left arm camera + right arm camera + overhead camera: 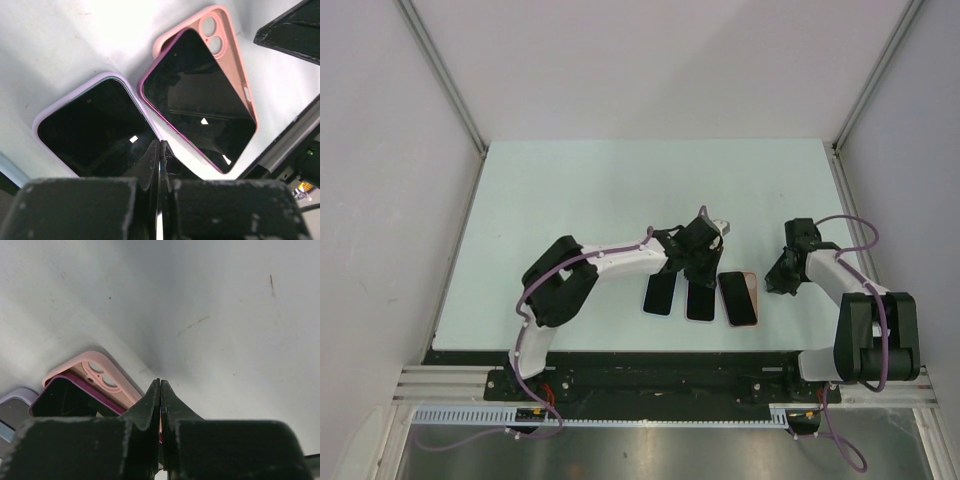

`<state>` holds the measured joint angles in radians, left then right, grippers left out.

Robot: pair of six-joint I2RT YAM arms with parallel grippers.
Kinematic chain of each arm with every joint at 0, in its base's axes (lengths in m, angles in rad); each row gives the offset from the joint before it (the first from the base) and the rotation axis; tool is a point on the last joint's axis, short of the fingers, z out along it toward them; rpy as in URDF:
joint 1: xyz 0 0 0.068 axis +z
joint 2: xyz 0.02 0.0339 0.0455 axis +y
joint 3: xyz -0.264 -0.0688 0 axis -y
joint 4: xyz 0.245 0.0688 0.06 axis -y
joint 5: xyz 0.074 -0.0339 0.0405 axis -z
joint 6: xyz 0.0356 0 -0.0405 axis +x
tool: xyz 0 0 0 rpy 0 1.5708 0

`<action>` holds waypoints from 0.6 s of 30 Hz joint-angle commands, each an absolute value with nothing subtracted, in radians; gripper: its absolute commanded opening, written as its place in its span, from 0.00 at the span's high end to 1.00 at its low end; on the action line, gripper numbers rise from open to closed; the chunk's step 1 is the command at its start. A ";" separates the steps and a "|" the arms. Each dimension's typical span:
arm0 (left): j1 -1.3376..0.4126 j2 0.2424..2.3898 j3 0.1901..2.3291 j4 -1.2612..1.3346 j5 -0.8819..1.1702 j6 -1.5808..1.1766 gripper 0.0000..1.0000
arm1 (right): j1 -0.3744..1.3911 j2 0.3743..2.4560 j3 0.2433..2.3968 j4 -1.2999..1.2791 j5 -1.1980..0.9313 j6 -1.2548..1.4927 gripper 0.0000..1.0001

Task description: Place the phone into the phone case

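Observation:
A dark phone with a purple rim (200, 100) lies askew on the open pink case (235, 65). The case's camera cutout is uncovered and the phone's left edge hangs past the case wall. The pair lies near the table's front edge (740, 298). My left gripper (161, 146) is shut and empty, its tips just over the gap between this phone and a lilac-cased phone (95, 127). My right gripper (160, 384) is shut and empty, hovering just right of the pink case (95, 365) and the phone (70, 397). From above, the left gripper (697, 268) and right gripper (776, 283) flank the pair.
The lilac-cased phone (701, 300) lies left of the pink case, almost touching it. A third dark phone (659, 294) lies further left. The pale table (620, 190) ends at a black front rail (650, 365). Grey walls stand on three sides.

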<state>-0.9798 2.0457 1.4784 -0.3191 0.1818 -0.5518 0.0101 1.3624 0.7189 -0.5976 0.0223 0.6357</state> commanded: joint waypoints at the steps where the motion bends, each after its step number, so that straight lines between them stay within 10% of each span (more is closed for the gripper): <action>1: -0.986 2.085 1.543 -0.330 0.147 -0.581 1.00 | 0.008 1.393 0.707 -0.542 0.011 0.641 1.00; 18: -0.989 2.186 1.646 -0.330 0.207 -0.607 1.00 | 0.006 1.437 0.660 -0.468 -0.081 0.637 1.00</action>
<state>-0.9813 2.1612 1.5887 -0.3565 0.1829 -0.5777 0.0097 1.4044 0.6853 -0.4919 -0.0578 0.6353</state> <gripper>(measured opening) 0.003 0.007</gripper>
